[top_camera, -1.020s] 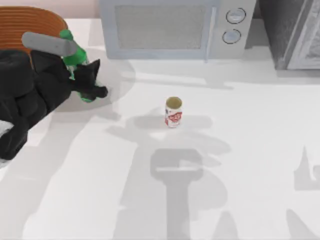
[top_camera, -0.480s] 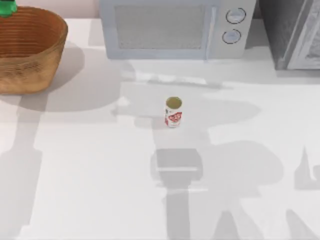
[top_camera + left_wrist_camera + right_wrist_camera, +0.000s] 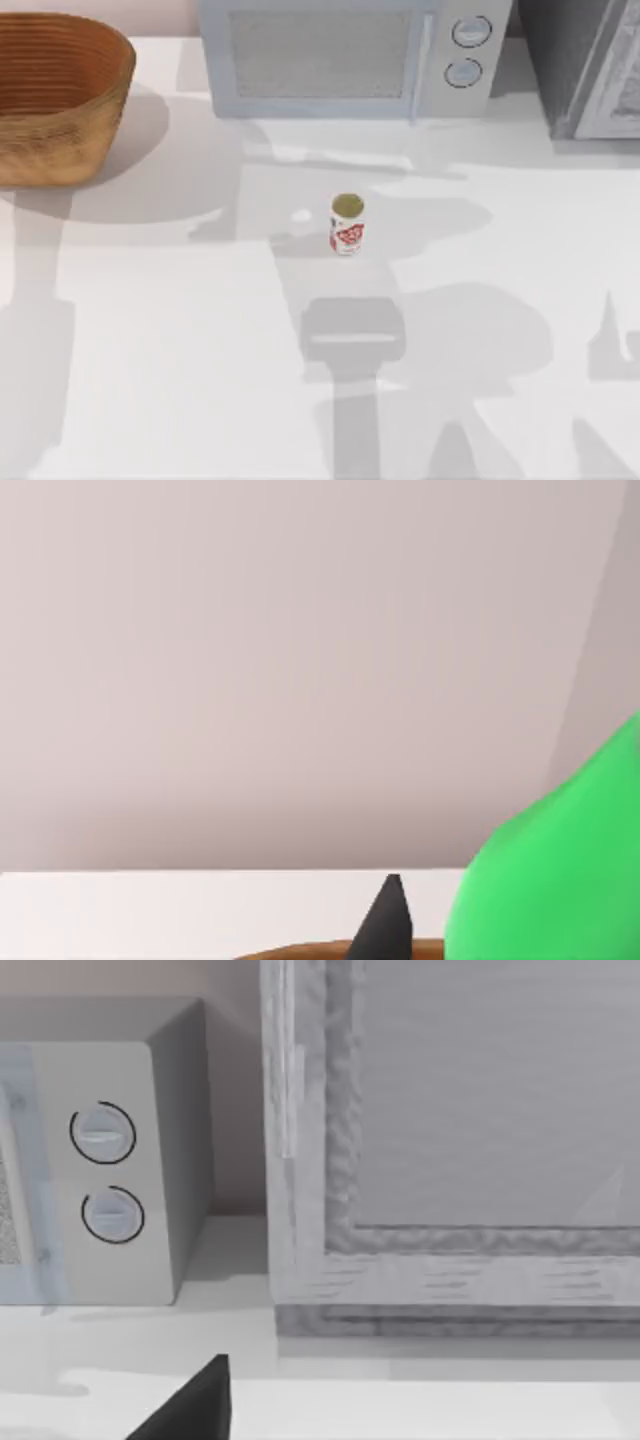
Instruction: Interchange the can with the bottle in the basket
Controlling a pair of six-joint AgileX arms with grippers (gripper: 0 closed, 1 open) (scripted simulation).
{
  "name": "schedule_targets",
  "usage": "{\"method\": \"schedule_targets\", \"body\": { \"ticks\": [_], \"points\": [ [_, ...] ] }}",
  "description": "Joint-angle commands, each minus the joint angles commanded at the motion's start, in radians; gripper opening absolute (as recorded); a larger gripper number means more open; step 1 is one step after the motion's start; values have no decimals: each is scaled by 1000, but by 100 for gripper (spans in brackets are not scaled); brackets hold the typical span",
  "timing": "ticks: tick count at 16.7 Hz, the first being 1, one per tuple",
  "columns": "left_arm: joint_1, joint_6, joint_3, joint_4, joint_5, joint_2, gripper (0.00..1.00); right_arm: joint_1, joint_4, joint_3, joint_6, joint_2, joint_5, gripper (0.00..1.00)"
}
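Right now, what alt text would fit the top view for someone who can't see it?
A small white and red can stands upright near the middle of a white table. A wicker basket sits at the far left corner, a microwave at the back.

left gripper fingertip [image 3: 388,920]: matte black, pointed wedge
right gripper fingertip [image 3: 190,1408]: matte black, slanted wedge

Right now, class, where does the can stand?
In the top view the can stands upright near the table's middle, in front of the microwave and well right of the basket.
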Motion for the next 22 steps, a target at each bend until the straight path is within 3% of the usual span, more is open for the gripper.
{"method": "schedule_targets", "body": {
  "ticks": [13, 22],
  "points": [
    [-12, -6, 40, 159, -12, 196, 0, 0, 0, 0, 0, 0, 0, 100],
    [-12, -6, 40, 159, -12, 196, 68, 0, 0, 0, 0, 0, 0, 100]
  ]
}}
